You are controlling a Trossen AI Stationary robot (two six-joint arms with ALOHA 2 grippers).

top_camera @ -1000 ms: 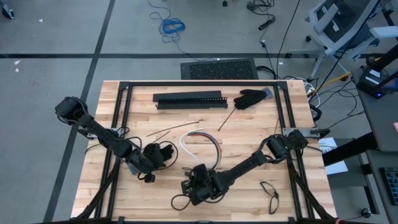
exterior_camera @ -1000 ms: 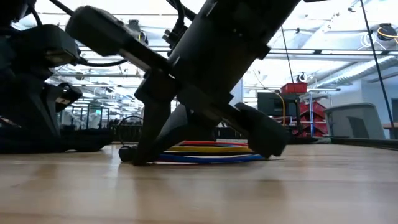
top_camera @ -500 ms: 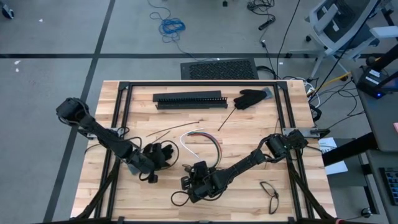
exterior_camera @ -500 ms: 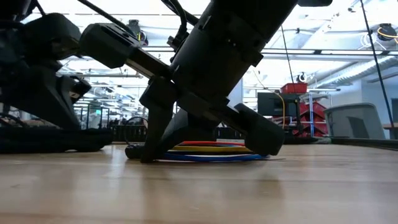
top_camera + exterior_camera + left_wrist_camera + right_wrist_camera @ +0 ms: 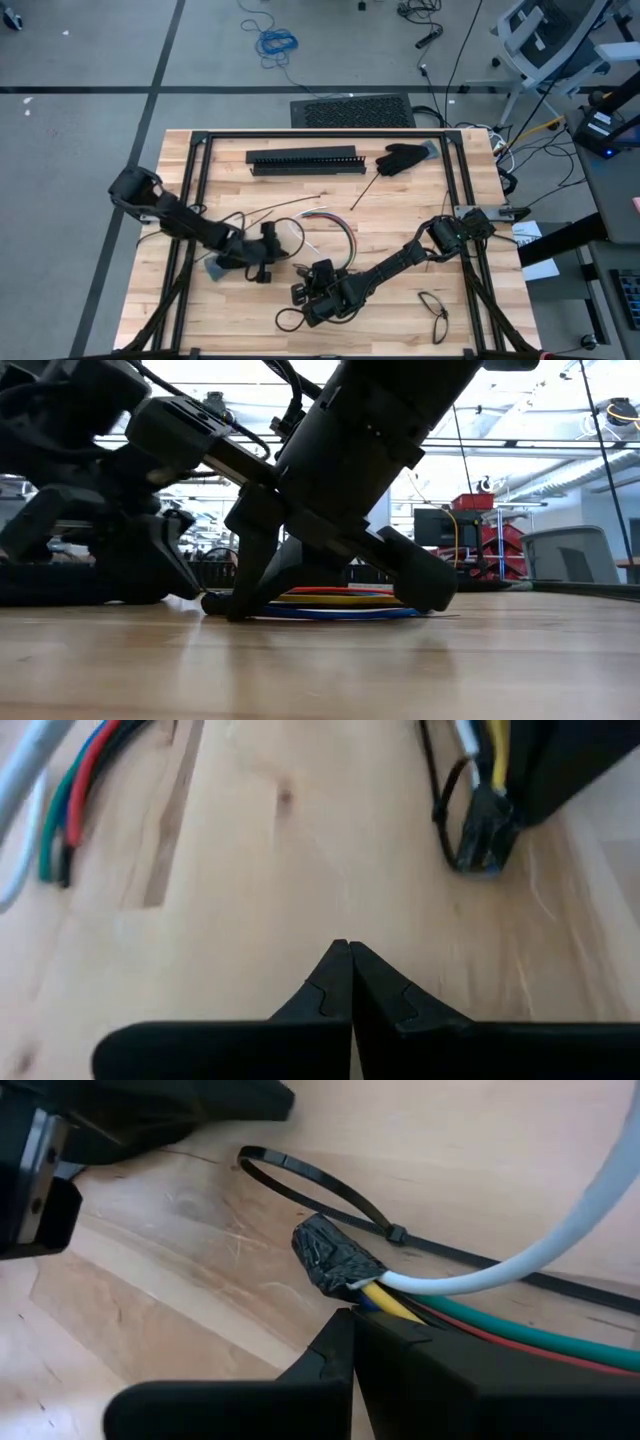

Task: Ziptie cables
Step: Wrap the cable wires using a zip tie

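Cables [image 5: 480,1295] lie just beyond the closed right gripper [image 5: 352,1318].

Overhead straight down; low level — wrists close; all share cables [image 5: 325,222].

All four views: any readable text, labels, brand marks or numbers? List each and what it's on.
None readable in any view.
Cables, their taped end, zip tie loop: no print.
Left gripper, right gripper: plain black, no marking.
Slotted bar, glove: no lettering visible.
Red rack in the room: too far to tell.
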